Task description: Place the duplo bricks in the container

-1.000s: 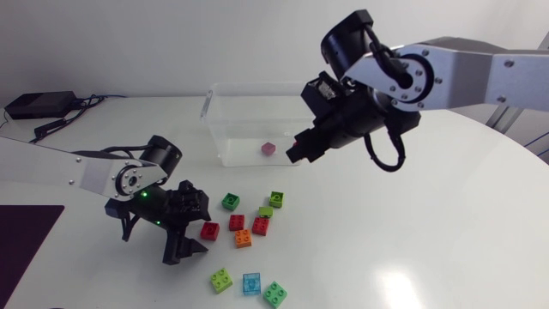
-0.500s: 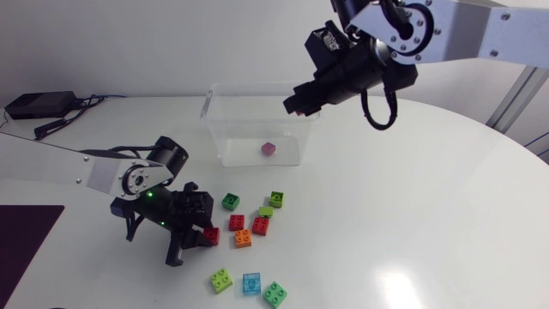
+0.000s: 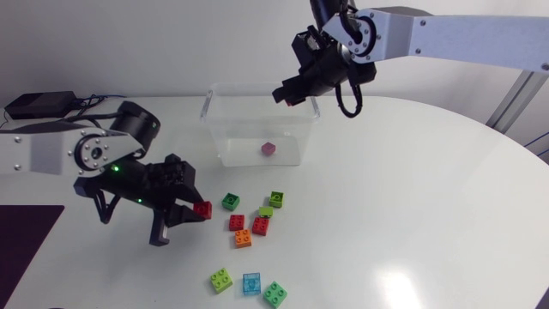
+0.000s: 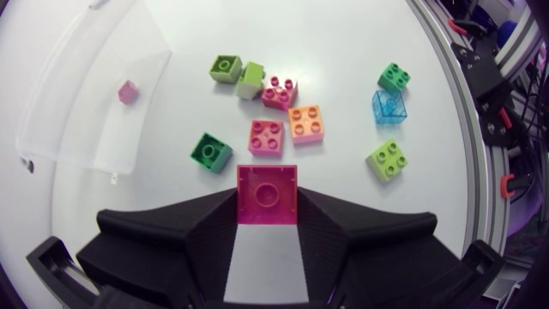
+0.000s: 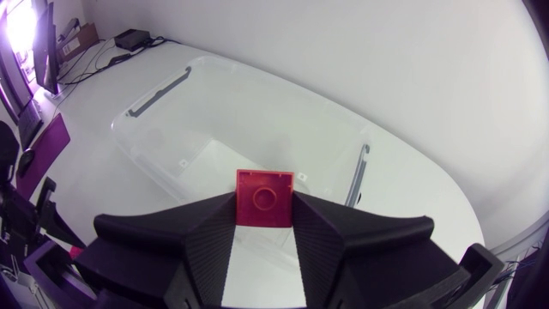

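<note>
My left gripper hangs just above the table, shut on a red brick that sits between its fingers. Ahead of it lie several loose bricks: dark green, two red, orange, lime, clear blue and green. The clear container stands at the back with a small pink brick inside. My right gripper is raised over the container's far right rim, shut on another red brick.
A black box with cables lies at the back left. A dark purple mat covers the front left corner. White tabletop stretches open to the right of the bricks.
My left gripper shut on the red brick and lifted it up. The right arm rose and swung back-left over the container with its brick.
</note>
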`<state>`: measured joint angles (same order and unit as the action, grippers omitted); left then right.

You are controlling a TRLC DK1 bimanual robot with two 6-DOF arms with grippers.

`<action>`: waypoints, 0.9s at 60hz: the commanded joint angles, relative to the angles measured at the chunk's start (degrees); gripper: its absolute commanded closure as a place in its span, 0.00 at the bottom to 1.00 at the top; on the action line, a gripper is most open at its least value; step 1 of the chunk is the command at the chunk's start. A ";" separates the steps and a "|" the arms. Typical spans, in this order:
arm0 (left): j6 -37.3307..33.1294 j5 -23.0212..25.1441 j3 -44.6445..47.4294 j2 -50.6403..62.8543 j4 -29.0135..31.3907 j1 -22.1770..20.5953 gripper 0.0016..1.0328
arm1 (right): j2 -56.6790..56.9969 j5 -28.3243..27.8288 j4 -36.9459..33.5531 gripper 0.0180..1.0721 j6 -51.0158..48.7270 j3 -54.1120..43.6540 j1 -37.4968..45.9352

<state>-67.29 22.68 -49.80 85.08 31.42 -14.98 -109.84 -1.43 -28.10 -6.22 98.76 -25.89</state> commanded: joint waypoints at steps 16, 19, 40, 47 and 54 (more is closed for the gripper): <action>7.17 2.55 -11.28 -2.99 0.57 2.06 0.74 | -7.76 0.46 0.41 0.27 -1.34 6.71 2.07; 8.49 2.81 -12.86 -2.90 -0.04 2.33 0.74 | -8.20 1.08 0.41 0.13 -1.43 7.24 2.16; 21.14 2.99 -26.05 4.92 -10.15 1.89 0.73 | 0.68 1.87 -0.29 0.10 -3.10 1.70 2.51; 23.87 2.99 -31.94 10.28 -11.56 1.62 0.72 | 7.27 1.08 0.32 0.10 -4.33 -6.04 1.81; 25.27 2.99 -36.24 15.12 -12.43 1.01 0.72 | 13.60 -0.85 1.20 0.10 -5.30 -14.03 0.66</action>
<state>-44.40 25.08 -82.72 96.20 19.40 -13.30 -99.94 -1.45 -27.62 -9.72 90.32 -24.08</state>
